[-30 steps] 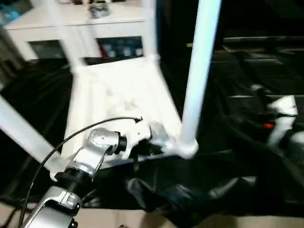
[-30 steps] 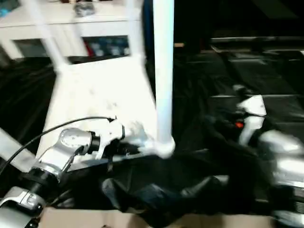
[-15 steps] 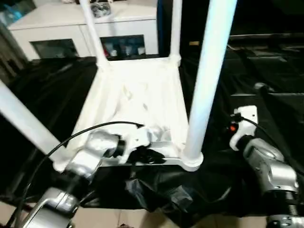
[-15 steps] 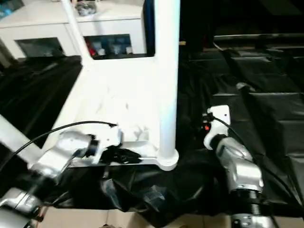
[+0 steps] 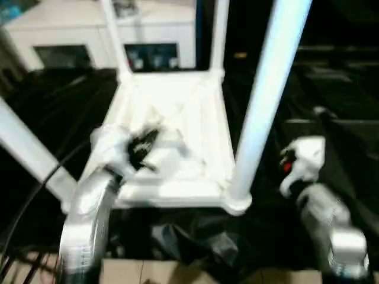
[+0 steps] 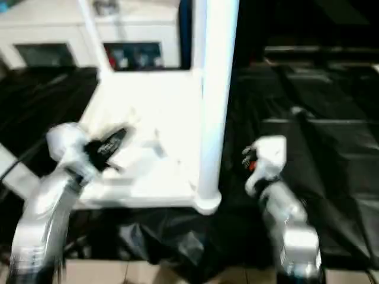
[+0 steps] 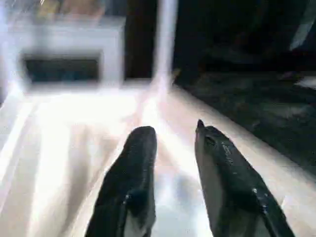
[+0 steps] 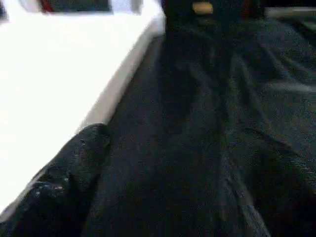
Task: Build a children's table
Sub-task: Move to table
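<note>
- The tabletop [image 5: 172, 136] lies upside down on the black sheet [image 6: 320, 136] — four legs [image 5: 266, 100] socketed, pointing up.
- Left claw [image 7: 173, 168] hovers over the underside, fingers parted, holding nothing.
- Right claw [image 8: 163, 197] is beside the tabletop, spread wide, empty.
- Assembly looks done — next, probably grip and flip it.

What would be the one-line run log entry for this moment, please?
table: tabletop upside down on black sheet, four legs up | left fingers: apart, above tabletop, holding nothing | right gripper: beside tabletop, holding nothing

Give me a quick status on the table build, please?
Left pincer parted, empty, over the tabletop. Right pincer wide open above black sheeting. All four legs standing upright in sockets. Nothing obstructing.
</note>
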Controlling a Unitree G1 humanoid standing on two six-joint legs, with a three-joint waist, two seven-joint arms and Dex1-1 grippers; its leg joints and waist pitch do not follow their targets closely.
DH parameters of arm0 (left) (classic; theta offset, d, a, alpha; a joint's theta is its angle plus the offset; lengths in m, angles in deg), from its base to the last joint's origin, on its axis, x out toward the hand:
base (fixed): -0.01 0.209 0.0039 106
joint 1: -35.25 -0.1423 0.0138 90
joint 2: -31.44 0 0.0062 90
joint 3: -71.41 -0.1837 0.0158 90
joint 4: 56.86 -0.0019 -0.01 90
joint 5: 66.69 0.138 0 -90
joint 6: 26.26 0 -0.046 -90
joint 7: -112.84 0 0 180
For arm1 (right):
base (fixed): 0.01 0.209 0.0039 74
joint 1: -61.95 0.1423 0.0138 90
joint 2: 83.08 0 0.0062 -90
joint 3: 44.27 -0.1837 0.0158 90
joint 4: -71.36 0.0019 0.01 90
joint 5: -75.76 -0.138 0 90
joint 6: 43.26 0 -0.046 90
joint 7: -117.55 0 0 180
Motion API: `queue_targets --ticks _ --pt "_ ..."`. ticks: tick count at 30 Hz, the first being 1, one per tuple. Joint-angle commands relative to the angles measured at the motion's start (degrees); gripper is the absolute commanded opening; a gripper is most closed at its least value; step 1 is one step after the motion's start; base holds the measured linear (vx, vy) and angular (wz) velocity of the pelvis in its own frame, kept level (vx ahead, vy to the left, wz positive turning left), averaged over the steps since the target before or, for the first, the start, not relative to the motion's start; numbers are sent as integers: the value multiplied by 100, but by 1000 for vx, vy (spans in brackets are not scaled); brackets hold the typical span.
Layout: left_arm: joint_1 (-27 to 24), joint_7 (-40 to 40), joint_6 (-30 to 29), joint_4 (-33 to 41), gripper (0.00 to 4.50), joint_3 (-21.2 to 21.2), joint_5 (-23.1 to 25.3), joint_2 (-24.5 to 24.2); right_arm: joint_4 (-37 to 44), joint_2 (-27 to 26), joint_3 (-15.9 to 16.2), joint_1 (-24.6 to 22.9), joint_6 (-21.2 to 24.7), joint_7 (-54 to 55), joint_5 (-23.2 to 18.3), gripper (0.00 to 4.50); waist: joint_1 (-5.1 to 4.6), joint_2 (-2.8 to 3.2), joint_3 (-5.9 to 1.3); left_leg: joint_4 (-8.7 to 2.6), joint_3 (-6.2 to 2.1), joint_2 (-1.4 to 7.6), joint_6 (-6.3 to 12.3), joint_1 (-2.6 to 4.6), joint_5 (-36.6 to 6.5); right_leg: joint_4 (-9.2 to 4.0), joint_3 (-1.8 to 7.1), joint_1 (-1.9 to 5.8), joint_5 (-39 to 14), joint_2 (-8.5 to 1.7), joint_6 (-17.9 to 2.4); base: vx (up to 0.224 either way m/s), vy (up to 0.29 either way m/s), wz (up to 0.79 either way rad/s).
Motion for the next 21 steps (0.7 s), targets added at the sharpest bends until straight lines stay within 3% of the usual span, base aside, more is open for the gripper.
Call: queue_targets --ticks 1,5,9,10,11,12,13,14,15,16,17,18,19,20,21 --pt "-212 -407 -39 51 144 -6 257 95 38 22 98 -2 233 174 201 443 -24 -62 -276 -391 36 25 138 7 -1446 -522 162 228 -1913 -112 -557 0 0 0" --pt "-425 -651 26 93 144 -208 479 110 204 29 115 -215 169 217 204 443 -25 -88 -264 -398 23 23 111 35 -1675 -568 181 183 -2156 -106 -358 0 0 0" --pt "-431 -779 -186 240 144 -245 444 125 233 51 79 -230 169 203 155 443 -43 -95 -284 -399 0 25 103 -14 -1496 -516 190 209 -1787 -102 -402 0 0 0" --pt "-423 -852 -246 244 144 -211 441 136 230 40 52 -207 209 209 129 443 -48 -100 -305 -353 9 17 165 -56 -1049 -472 201 187 -1157 -75 -554 0 0 0" --pt "-420 -940 -269 254 144 -176 443 161 240 37 49 -199 225 215 135 443 -49 -106 -378 -225 22 -41 448 -154 137 -366 161 153 251 -13 -849 0 0 0" --pt "-413 -976 -239 260 144 -157 428 171 258 34 51 -196 242 219 141 443 -38 -75 -441 -136 16 -75 663 -182 920 -263 129 113 1181 25 -1040 0 0 0" --pt "-407 -998 -226 263 144 -147 416 172 269 31 52 -194 255 223 146 443 -34 -84 -589 105 37 -228 1242 -260 2630 -99 35 -16 3289 154 -1308 0 0 0" --pt "-403 -1037 -259 277 144 -169 477 128 306 26 45 -218 274 214 129 443 -27 -92 -696 248 52 -363 1690 -344 3000 -74 -11 -76 4306 172 -1476 0 0 0" --pt "-400 -1048 -228 280 144 -177 507 101 333 29 44 -244 277 205 121 443 -17 -100 -696 254 37 -370 1869 -410 2845 -116 -21 -137 4416 139 -1541 -87 8 1" --pt "-408 -1033 -221 307 144 -167 466 85 348 49 50 -281 274 192 120 443 -12 -64 -686 255 33 -339 2054 -481 2132 -245 -72 -222 3584 95 -1635 -139 29 5" --pt "-409 -1029 -219 310 144 -167 461 84 348 50 50 -282 276 191 120 443 -18 -38 -568 171 80 -218 1915 -440 309 -534 -134 -293 848 39 -1492 -139 29 5" --pt "-477 -856 -138 416 144 -197 298 44 338 96 33 -335 287 162 103 443 -44 -3 -511 114 72 -142 1645 -311 -830 -647 -194 -304 -889 -2 -1294 -166 53 0" --pt "-477 -856 -138 416 144 -197 298 44 338 96 33 -335 287 162 103 443 -213 38 -286 9 8 -40 864 -51 -3000 -811 -415 -380 -3697 68 -375 -213 58 -11" --pt "-621 -674 -47 590 144 -314 234 -34 319 182 11 -382 281 97 84 443 -253 211 -49 -601 -131 273 139 -130 -5145 -376 -834 -203 -3766 387 335 -213 58 -11" --pt "-621 -674 -47 590 144 -314 234 -34 319 182 11 -382 281 97 84 443 62 226 -38 -1105 -41 455 -73 -856 -5623 1222 -507 568 -2531 172 -13 -281 67 -17"
